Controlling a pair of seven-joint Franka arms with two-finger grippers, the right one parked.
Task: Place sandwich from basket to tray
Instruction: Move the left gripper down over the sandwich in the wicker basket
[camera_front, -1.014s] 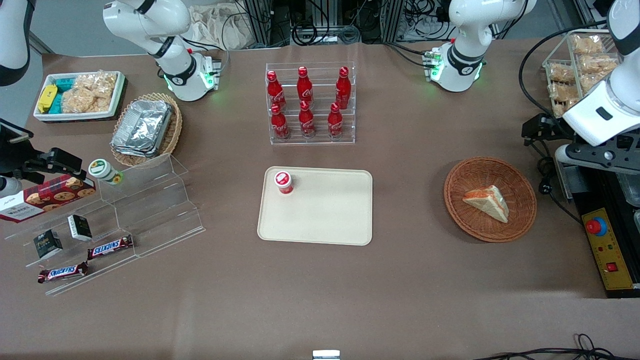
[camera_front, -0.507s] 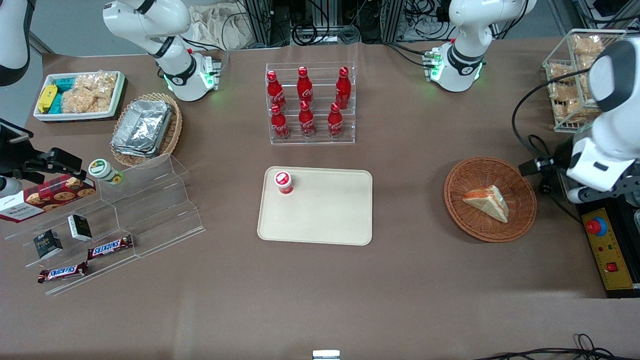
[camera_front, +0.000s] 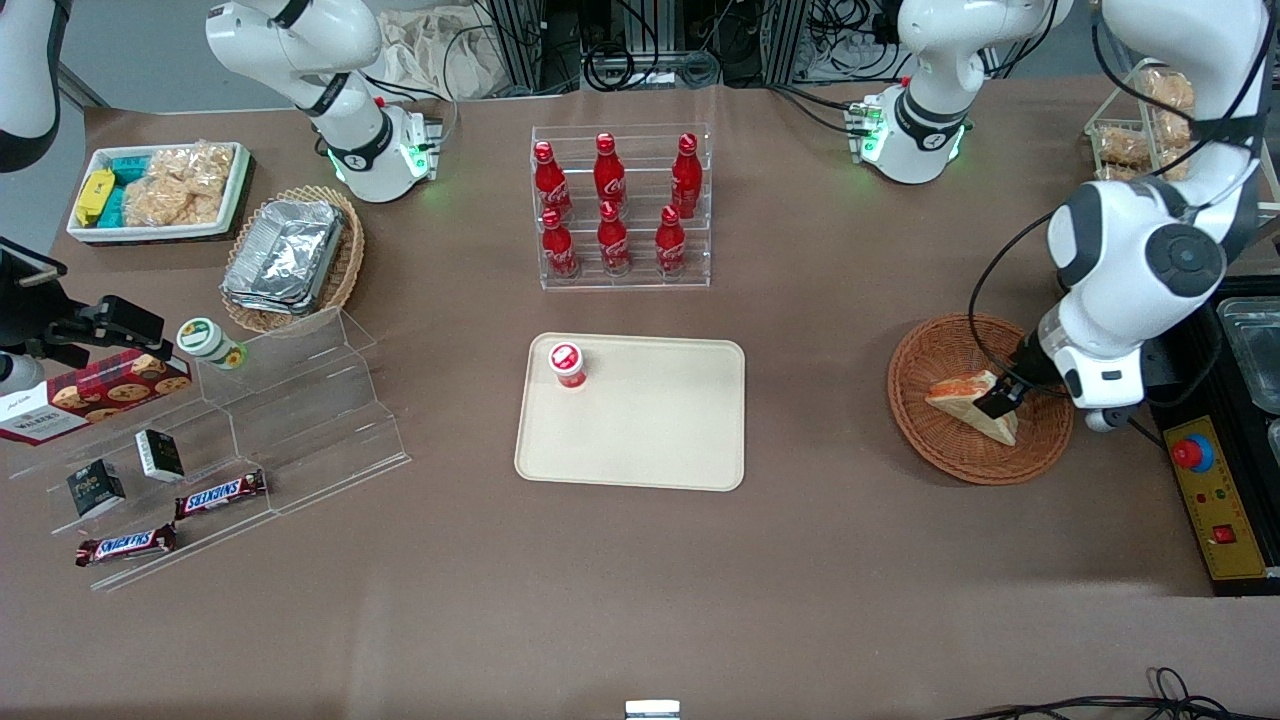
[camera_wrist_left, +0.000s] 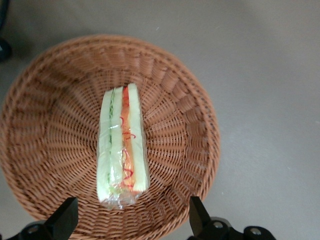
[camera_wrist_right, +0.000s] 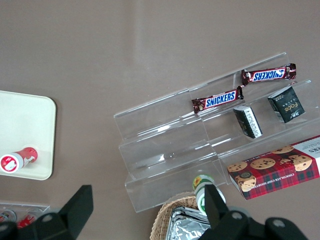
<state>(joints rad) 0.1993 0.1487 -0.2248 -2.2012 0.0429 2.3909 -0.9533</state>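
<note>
Black fingertips (camera_wrist_left: 67, 215) of your left gripper (camera_wrist_left: 132, 220) are spread wide, nothing between them. It hangs over the basket (camera_front: 940, 455), well above the sandwich (camera_front: 965, 395); it doesn't touch the bread. The sandwich lies in the middle of the basket, wrapped in clear film, its green and orange-red filling edge facing the wrist camera. The basket sits on the brown table (camera_front: 640, 590) toward the working arm's end. The tray (camera_front: 660, 440) is well apart from it, mid-table, with a small red-capped bottle (camera_front: 567, 364) standing in one corner.
</note>
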